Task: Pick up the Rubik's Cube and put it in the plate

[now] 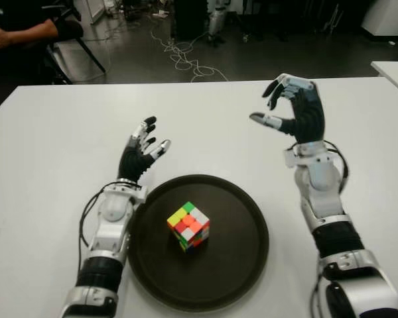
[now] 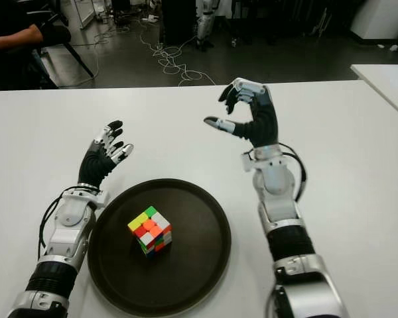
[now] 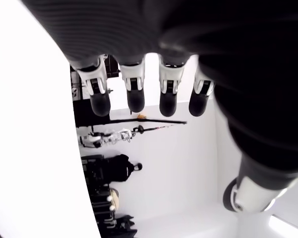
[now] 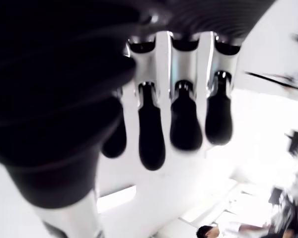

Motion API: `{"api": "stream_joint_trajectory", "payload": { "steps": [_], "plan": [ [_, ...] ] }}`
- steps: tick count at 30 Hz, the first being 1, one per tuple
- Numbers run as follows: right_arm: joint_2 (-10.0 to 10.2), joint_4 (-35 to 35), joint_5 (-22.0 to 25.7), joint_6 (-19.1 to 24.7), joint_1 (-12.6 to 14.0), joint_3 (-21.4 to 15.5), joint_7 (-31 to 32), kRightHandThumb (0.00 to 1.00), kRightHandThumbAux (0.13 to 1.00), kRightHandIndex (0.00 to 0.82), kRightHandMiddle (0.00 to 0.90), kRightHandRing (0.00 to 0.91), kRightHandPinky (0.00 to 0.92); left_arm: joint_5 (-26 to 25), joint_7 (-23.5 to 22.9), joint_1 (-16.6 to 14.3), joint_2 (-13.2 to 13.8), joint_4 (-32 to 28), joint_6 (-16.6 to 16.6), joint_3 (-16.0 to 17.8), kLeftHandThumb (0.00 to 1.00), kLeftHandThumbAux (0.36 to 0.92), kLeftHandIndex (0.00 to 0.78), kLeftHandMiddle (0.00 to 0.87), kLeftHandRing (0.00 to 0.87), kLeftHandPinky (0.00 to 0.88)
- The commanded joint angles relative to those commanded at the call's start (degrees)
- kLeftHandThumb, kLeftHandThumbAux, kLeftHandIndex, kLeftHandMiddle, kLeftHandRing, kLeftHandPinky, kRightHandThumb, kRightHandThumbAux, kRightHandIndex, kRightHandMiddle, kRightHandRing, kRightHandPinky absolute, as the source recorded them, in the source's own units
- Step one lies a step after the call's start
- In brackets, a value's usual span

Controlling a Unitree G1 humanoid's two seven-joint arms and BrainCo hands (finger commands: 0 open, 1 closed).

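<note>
On a white bench [image 1: 53, 165] before a Unitree G1 humanoid, the Rubik's Cube [image 1: 188, 226] sits near the middle of a dark round plate [image 1: 239, 265], resting free of both hands. Right hand [image 1: 293, 106] is raised above the bench beyond the plate's far right edge, fingers loosely curved and thumb apart, gripping nothing. Left hand [image 1: 143, 147] shows just beyond the plate's left rim, fingers extended and relaxed, also empty. Both wrist views show bare fingertips with nothing between them. Judged from how things lie, the placing step appears complete and the release done; what remains seems only to draw the arms clear without brushing the plate or nudging the cube. A seated person's arm [image 1: 16, 32] is visible at the far left, beyond the bench.
</note>
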Motion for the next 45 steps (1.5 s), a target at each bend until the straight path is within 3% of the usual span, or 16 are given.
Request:
{"api": "stream_joint_trajectory", "payload": {
  "steps": [2, 5, 7, 11, 13, 18, 19, 20, 22, 24, 26, 33, 37, 45],
  "plan": [
    [-0.07, -1.86, -2.36, 2.63, 0.88, -0.16, -1.83, 0.605, 0.758, 0.448, 0.556, 0.565, 0.513, 0.0, -0.1, 0.14, 0.05, -0.22, -0.07, -0.04, 0.0, 0.664, 0.061, 0.096, 0.036, 0.0],
    [-0.86, -4.04, -8.22, 3.7, 3.23, -0.22, -4.71, 0.647, 0.75, 0.409, 0.342, 0.346, 0.314, 0.12, -0.1, 0.3, 0.1, -0.42, -0.33, -0.11, 0.0, 0.655, 0.057, 0.088, 0.028, 0.0],
    [-1.48, -5.26, -12.21, 1.24, 5.73, -0.07, -5.99, 0.654, 0.749, 0.402, 0.284, 0.288, 0.258, 0.29, 0.04, 0.31, 0.12, -0.46, -0.41, -0.14, 0.0, 0.649, 0.056, 0.086, 0.026, 0.0],
    [-1.75, -8.34, -23.26, -7.8, 12.86, 1.57, -11.4, 0.661, 0.746, 0.396, 0.212, 0.21, 0.168, 0.56, 0.17, 0.35, 0.17, -0.5, -0.53, -0.08, 0.0, 0.636, 0.054, 0.083, 0.02, 0.0],
    [-2.23, -7.49, -28.35, -11.65, 14.1, 1.94, -14.81, 0.664, 0.745, 0.395, 0.183, 0.174, 0.127, 0.64, 0.19, 0.43, 0.25, -0.53, -0.68, -0.05, 0.0, 0.634, 0.053, 0.082, 0.02, 0.0],
    [-4.51, -4.09, -36.66, -16.86, 13.46, 1.6, -20.49, 0.666, 0.744, 0.395, 0.136, 0.116, 0.055, 0.97, 0.32, 0.67, 0.41, -0.6, -1.43, -0.04, 0.0, 0.634, 0.054, 0.085, 0.025, 0.0],
    [-4.63, -3.73, -37.29, -17.36, 13.45, 1.55, -20.99, 0.665, 0.744, 0.395, 0.129, 0.108, 0.045, 1.0, 0.31, 0.74, 0.41, -0.68, -1.48, -0.04, 0.0, 0.635, 0.055, 0.085, 0.027, 0.0],
    [-5.63, 0.02, -37.53, -18.34, 11.2, 1.05, -21.87, 0.665, 0.744, 0.395, 0.127, 0.105, 0.041, 1.11, 0.37, 0.82, 0.4, -0.73, -1.7, -0.05, 0.0, 0.635, 0.055, 0.086, 0.027, 0.0],
    [-7.46, 6.87, -37.6, -20.25, 7.7, 0.11, -23.31, 0.349, 0.777, 0.177, 0.106, 0.082, 0.016, 1.26, 0.41, 1.03, 0.38, -0.95, -2.09, -0.05, 0.0, 0.639, 0.059, 0.094, 0.035, 0.0],
    [-8.8, 11.76, -37.18, -21.8, 5.9, -0.61, -24.07, 0.24, 0.781, 0.108, 0.101, 0.073, 0.008, 1.3, 0.37, 1.28, 0.37, -1.31, -2.36, -0.08, 0.0, 0.647, 0.058, 0.09, 0.028, 0.0],
    [-9.22, 13.1, -36.41, -21.87, 5.8, -0.95, -23.86, 0.181, 0.781, 0.064, 0.099, 0.067, 0.003, 1.28, 0.29, 1.54, 0.43, -1.63, -2.51, -0.09, 0.0, 0.653, 0.057, 0.084, 0.021, 0.0],
    [-8.81, 18.63, -33.89, -21.97, 3.73, -0.88, -22.67, 0.146, 0.772, 0.033, 0.102, 0.066, 0.005, 1.54, 0.56, 1.79, 0.68, -1.88, -2.17, -0.03, 0.0, 0.665, 0.06, 0.09, 0.03, 0.0],
    [-7.49, 16.07, -31.16, -20.92, 6.27, -0.3, -19.94, 0.134, 0.77, 0.03, 0.103, 0.068, 0.016, 1.35, 0.33, 2.03, 0.71, -2.2, -2.12, 0.05, 0.0, 0.676, 0.063, 0.101, 0.044, 0.001],
    [-6.53, 14.46, -28.94, -19.28, 6.61, -0.74, -17.33, 0.134, 0.782, 0.02, 0.097, 0.065, 0.027, 1.31, 0.36, 2.0, 0.71, -2.01, -2.13, 0.17, 0.0, 0.662, 0.062, 0.093, 0.031, 0.0]
  ]
}}
